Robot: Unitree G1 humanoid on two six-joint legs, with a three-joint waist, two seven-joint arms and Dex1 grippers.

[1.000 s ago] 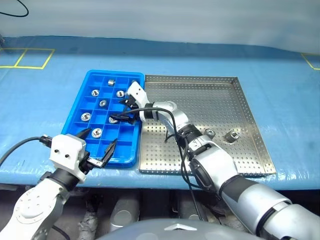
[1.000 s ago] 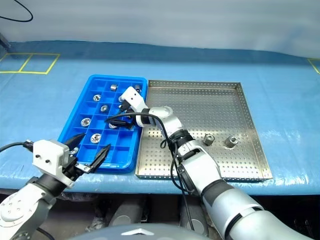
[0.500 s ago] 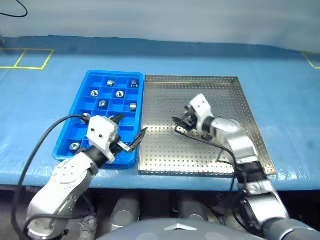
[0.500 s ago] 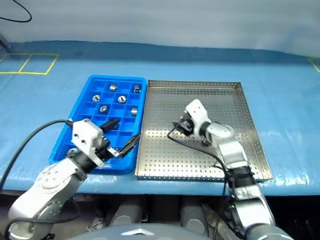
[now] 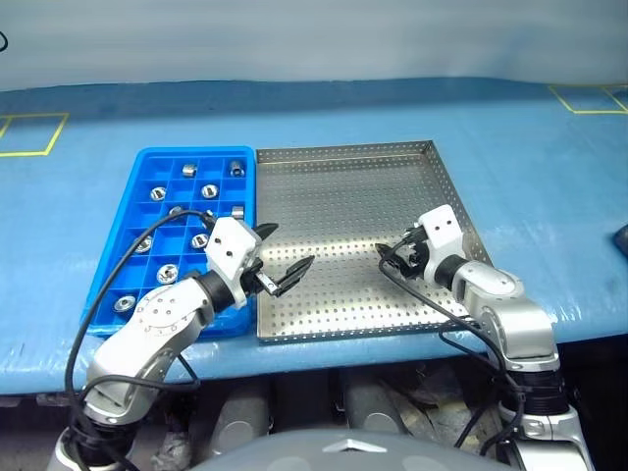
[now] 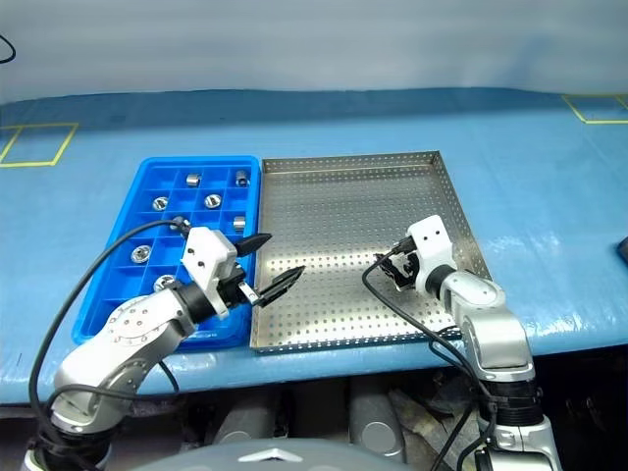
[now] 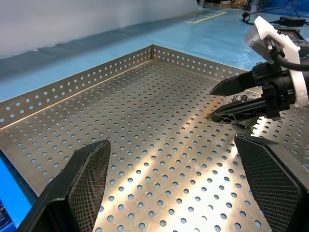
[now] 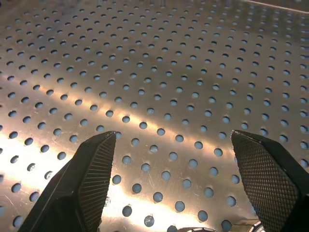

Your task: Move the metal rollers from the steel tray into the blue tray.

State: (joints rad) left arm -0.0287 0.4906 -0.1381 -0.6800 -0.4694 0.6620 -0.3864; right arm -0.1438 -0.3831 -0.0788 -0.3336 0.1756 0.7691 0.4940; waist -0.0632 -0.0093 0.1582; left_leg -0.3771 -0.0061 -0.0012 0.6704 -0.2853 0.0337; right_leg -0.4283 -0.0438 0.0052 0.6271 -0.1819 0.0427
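Both sets of fingers apart — left gripper, right gripper — above steel tray.

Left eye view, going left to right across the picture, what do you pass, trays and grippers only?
Blue tray → left gripper, open, over the near left part of the steel tray → right gripper, open, over that tray's near right part.
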